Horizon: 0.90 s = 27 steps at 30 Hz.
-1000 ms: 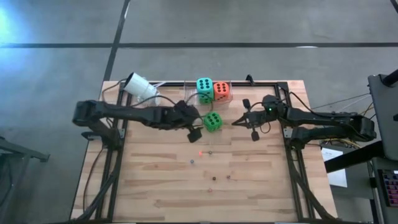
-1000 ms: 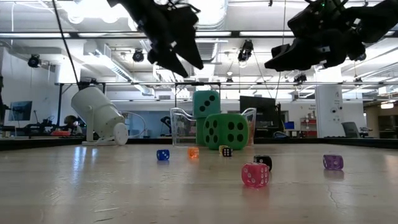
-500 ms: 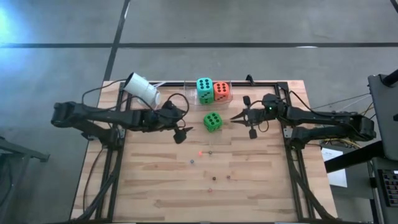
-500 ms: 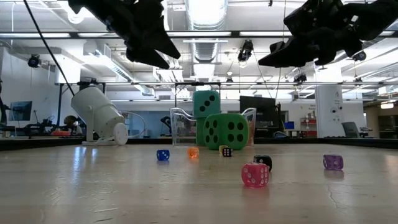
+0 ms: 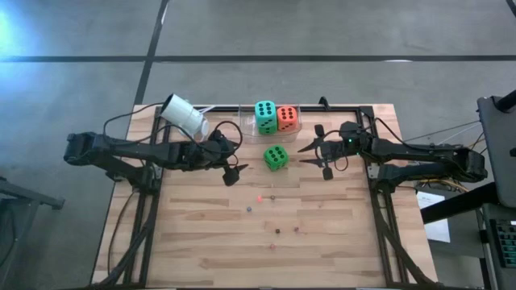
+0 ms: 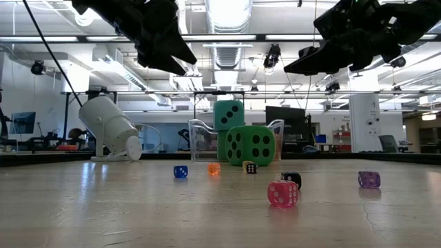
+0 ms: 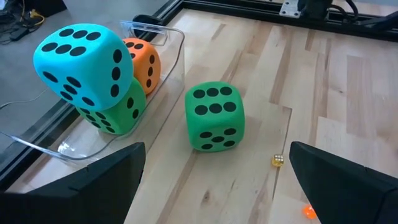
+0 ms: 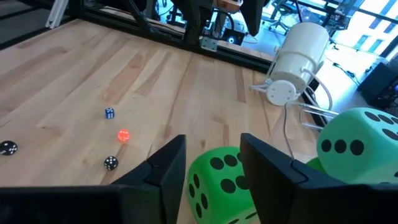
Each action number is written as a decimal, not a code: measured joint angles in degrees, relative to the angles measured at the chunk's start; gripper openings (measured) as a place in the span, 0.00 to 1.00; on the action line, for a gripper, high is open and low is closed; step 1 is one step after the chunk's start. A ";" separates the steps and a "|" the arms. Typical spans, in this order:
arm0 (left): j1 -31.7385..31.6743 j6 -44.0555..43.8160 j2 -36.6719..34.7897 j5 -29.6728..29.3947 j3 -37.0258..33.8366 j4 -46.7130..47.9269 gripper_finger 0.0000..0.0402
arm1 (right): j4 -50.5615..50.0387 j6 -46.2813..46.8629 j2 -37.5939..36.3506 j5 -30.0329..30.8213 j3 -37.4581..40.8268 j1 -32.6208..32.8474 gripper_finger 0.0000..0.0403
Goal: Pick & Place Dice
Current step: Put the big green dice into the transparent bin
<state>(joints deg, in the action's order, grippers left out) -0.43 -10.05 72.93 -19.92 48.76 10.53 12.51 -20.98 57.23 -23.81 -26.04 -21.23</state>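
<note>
now a loose green die (image 5: 276,157) sits on the table (image 5: 322,234) just in front of the clear tray (image 5: 297,126) at the far edge, flat on one face; being a cube it has no long axis. the high view shows six pips on top. the left wrist view shows that same six on top and a five on the side toward the camera.

inside the tray, the teal die (image 5: 264,114) rests on top of another green die (image 7: 121,111), with the orange die (image 5: 286,118) beside them. the high view shows only a sliver of the lower green die; the left wrist view shows it clearly.

the left gripper (image 5: 233,165) hovers above the table just left of the loose green die, its fingers spread wide with nothing between them. the right gripper (image 5: 314,153) hovers just right of that die, fingers parted and empty.

tiny dice lie scattered toward the middle of the table; the low view shows a pink one (image 6: 282,193), a blue one (image 6: 180,171) and a purple one (image 6: 368,179). a white cup (image 5: 185,115) lies tilted near the far left corner.
</note>
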 joint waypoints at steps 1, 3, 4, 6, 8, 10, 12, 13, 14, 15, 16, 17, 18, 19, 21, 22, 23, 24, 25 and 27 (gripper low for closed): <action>0.00 -0.25 0.00 0.00 -0.03 -0.02 1.00 | -0.01 0.01 0.00 0.00 0.00 0.00 0.39; 0.00 -0.27 0.00 0.00 -0.20 -0.01 1.00 | -0.02 0.01 0.00 0.00 0.00 0.00 0.40; 0.00 -0.39 0.00 0.00 -0.34 0.01 1.00 | -0.02 0.00 0.00 -0.01 0.00 0.00 0.40; 0.00 -0.43 0.00 0.00 -0.38 0.33 1.00 | -0.04 -0.01 0.00 -0.02 0.00 0.00 0.40; 0.00 -0.43 0.00 0.00 -0.38 0.43 1.00 | -0.05 -0.01 0.00 -0.02 0.00 0.00 0.40; 0.00 -0.43 0.00 0.00 -0.38 0.43 1.00 | -0.07 -0.01 0.00 -0.04 0.00 0.00 0.39; -0.04 0.20 -0.03 0.00 -0.36 0.44 1.00 | -0.09 -0.01 0.00 -0.04 0.00 0.00 0.39; -0.07 0.81 -0.31 0.01 -0.36 0.45 1.00 | -0.09 -0.01 0.00 -0.05 0.00 0.00 0.39; -0.07 1.09 -0.69 0.00 -0.42 0.31 1.00 | -0.09 -0.01 0.00 -0.07 0.00 0.00 0.38; -0.09 1.88 -1.04 0.00 -0.45 0.12 1.00 | -0.11 -0.01 0.00 -0.07 0.00 0.00 0.38; -0.03 2.44 -1.57 0.06 -0.53 -0.06 1.00 | -0.11 -0.01 0.00 -0.07 0.00 0.00 0.38; 0.02 2.61 -2.01 0.52 -0.96 -0.68 1.00 | -0.17 -0.01 0.00 -0.08 0.00 0.00 0.37; 0.02 2.71 -2.58 1.45 -1.67 -1.53 1.00 | -0.17 -0.01 -0.02 -0.11 0.00 0.00 0.37; 0.02 3.05 -3.19 2.63 -2.72 -2.64 1.00 | -0.19 -0.01 -0.02 -0.12 0.00 0.00 0.37; 0.01 4.31 -4.63 5.37 -5.40 -6.61 1.00 | -0.26 -0.01 -0.02 -0.15 0.00 -0.01 0.38; -0.03 4.90 -5.48 6.79 -6.96 -9.57 1.00 | -0.27 -0.01 -0.02 -0.17 0.00 -0.01 0.38; -0.05 5.40 -6.44 8.27 -8.47 -12.77 1.00 | -0.28 -0.01 -0.02 -0.17 0.00 0.00 0.38; -0.07 5.72 -7.49 9.52 -9.78 -15.68 1.00 | -0.26 -0.01 -0.02 -0.17 0.00 -0.02 0.38; -0.07 6.02 -8.54 10.30 -10.91 -17.91 1.00 | -0.28 -0.01 -0.02 -0.17 0.00 0.00 0.39; -0.06 6.68 -11.04 10.82 -12.72 -18.65 1.00 | -0.28 -0.01 -0.02 -0.16 0.00 -0.02 0.39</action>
<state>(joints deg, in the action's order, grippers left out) -0.49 -3.37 61.89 -9.10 36.04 -8.11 12.23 -20.99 57.21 -23.97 -26.04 -21.26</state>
